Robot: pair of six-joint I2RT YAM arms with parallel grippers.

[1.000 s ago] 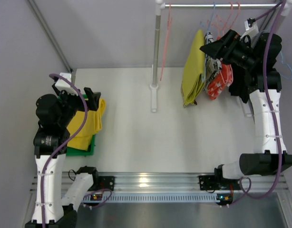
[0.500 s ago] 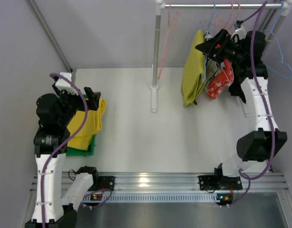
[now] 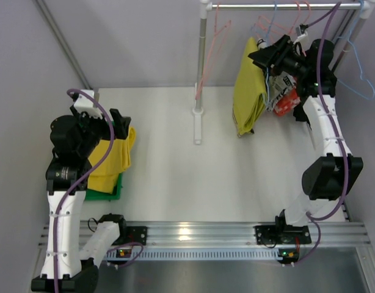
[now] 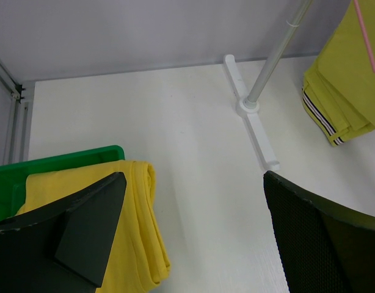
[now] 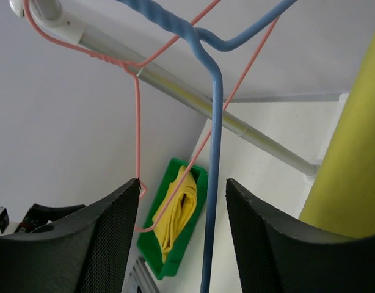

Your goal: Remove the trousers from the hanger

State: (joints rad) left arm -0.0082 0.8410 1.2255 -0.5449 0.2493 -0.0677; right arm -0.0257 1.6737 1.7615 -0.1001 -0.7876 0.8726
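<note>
The olive-yellow trousers [image 3: 248,91] hang folded over a hanger on the rail [image 3: 279,7]; they also show in the left wrist view [image 4: 346,79] and the right wrist view [image 5: 358,152]. The bright yellow trousers [image 3: 111,159] lie folded in the green bin [image 3: 105,195], also seen in the left wrist view [image 4: 132,244] and the right wrist view [image 5: 178,213]. My right gripper [image 3: 261,56] is open, up at the rail, with a blue hanger wire [image 5: 212,183] between its fingers, not clamped. My left gripper [image 3: 108,128] is open and empty high above the bright yellow trousers.
A black-and-white printed cloth [image 3: 280,80] and a red-orange garment [image 3: 287,101] hang behind my right arm. Empty pink hangers [image 3: 215,36] and a blue hanger [image 3: 358,85] hang on the rail. The rack's post and foot [image 3: 198,116] stand mid-table.
My right arm has moved slightly left and down at the rail, bringing its open gripper around the blue hanger wire. The hangers have swayed. My left arm has shifted slightly.
</note>
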